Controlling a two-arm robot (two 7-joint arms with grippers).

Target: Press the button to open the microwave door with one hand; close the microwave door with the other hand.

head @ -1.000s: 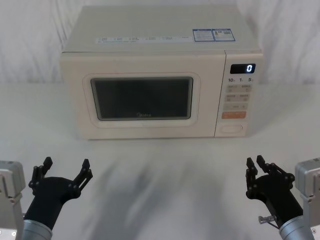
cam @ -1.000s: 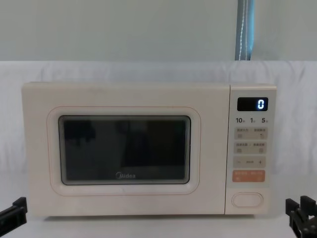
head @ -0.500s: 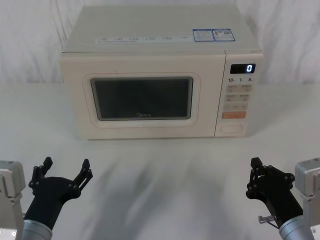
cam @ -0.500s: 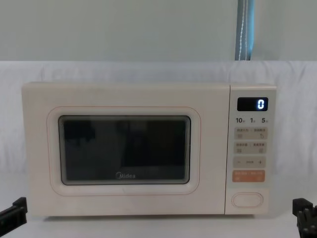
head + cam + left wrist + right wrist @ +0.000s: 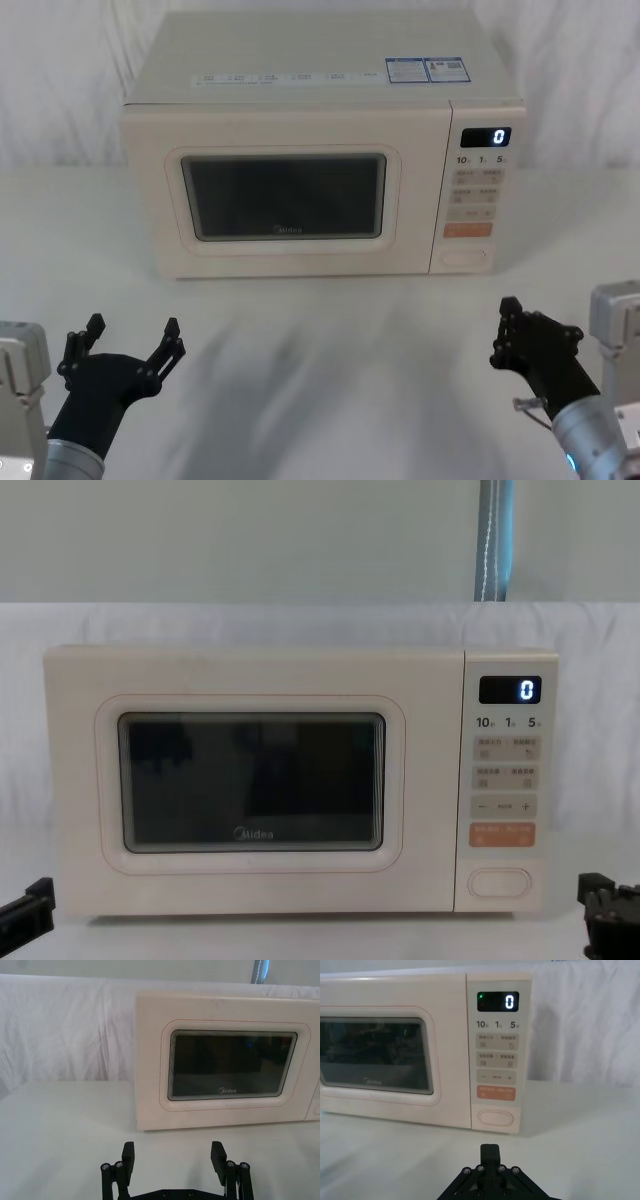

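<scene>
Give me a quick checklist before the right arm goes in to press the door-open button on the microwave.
1. Microwave door shut flush with the body: ok.
2. Button, the wide pill key under the orange key, unobstructed: ok.
3. Right tool fingers closed together for a poke: ok, seen shut in the right wrist view.
4. Right tool lined up with the button: roughly ok; it sits in front of the control panel but apart from it.
5. Left tool open and low on the table, clear of the door's swing: cannot tell, since the door's swing path is unknown.
6. Display reads 0, oven idle: ok.
</scene>
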